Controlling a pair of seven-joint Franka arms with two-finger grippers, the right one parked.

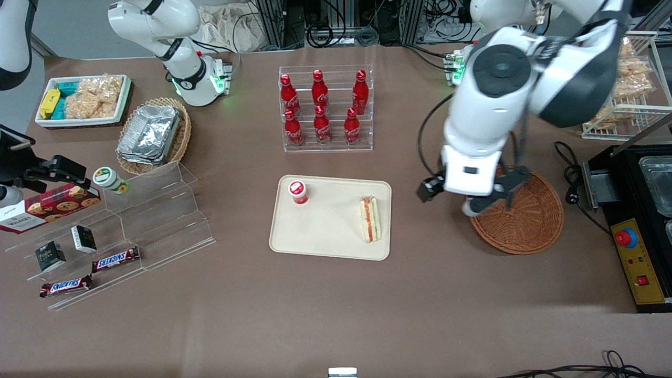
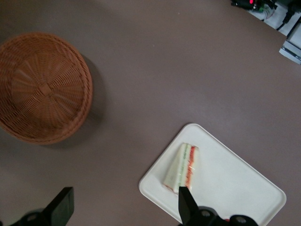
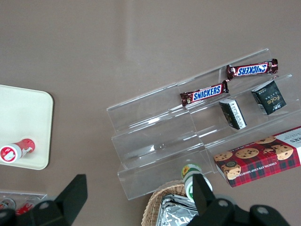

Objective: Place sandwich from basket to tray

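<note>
Sandwich point(image 1: 370, 219) lay flat on the tray point(image 1: 331, 247), so placement looked finished. Gripper point(image 1: 491, 202) hung high above the table between the tray and the empty basket point(image 1: 530, 226), well apart from that tray, fingers spread wide and holding nothing.

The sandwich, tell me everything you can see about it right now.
The sandwich is a wedge of white bread with red-orange and green filling layers showing along its cut face. It lies flat on the cream tray, near the tray edge closest to the woven basket, well apart from the red-capped bottle also on the tray. Nothing grips it: the claw hangs above the table between the basket and the tray, open and holding nothing. A wrapper cannot be made out for certain.
</note>
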